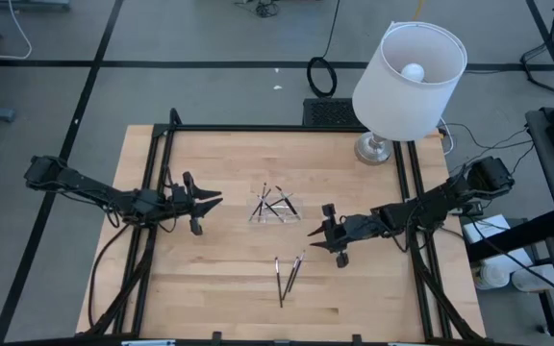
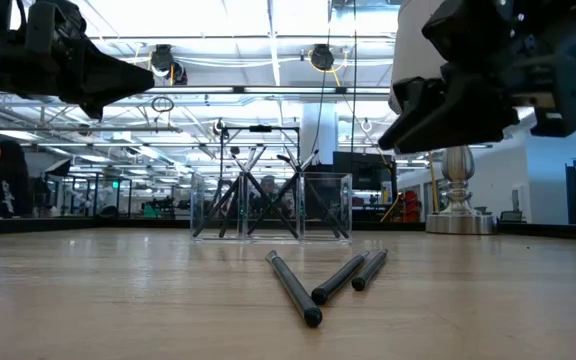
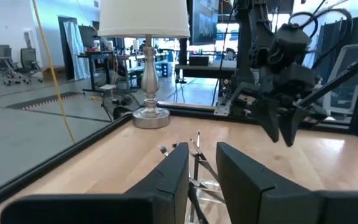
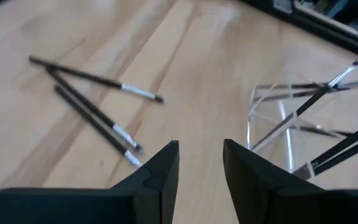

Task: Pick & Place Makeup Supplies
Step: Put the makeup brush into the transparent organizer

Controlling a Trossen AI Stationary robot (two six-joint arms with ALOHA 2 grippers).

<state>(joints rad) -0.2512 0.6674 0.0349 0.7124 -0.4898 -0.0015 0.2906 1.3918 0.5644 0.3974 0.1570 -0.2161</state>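
In the centre of the high view, a small clear plastic tray (image 1: 275,208) sits on the wooden table (image 1: 229,288) and holds several thin dark makeup brushes (image 1: 279,202) leaning crosswise, their pale tips sticking out above its walls. Three more makeup brushes (image 1: 287,276) lie flat on the bare wood below the tray, toward the lower middle of the frame, fanned so that they meet at their lower ends; in the low view they lie in the foreground in front of the tray.

The left gripper (image 1: 212,200) hovers to the left of the tray, pointing at it, with its fingers (image 3: 169,177) a little apart and nothing between them. The right gripper (image 1: 317,234) hangs to the right of and slightly below the tray, above the table and near the three loose brushes; its fingers (image 4: 160,168) also stand a little apart and are empty.

A table lamp (image 1: 407,72) with a white shade stands at the table's upper right corner.
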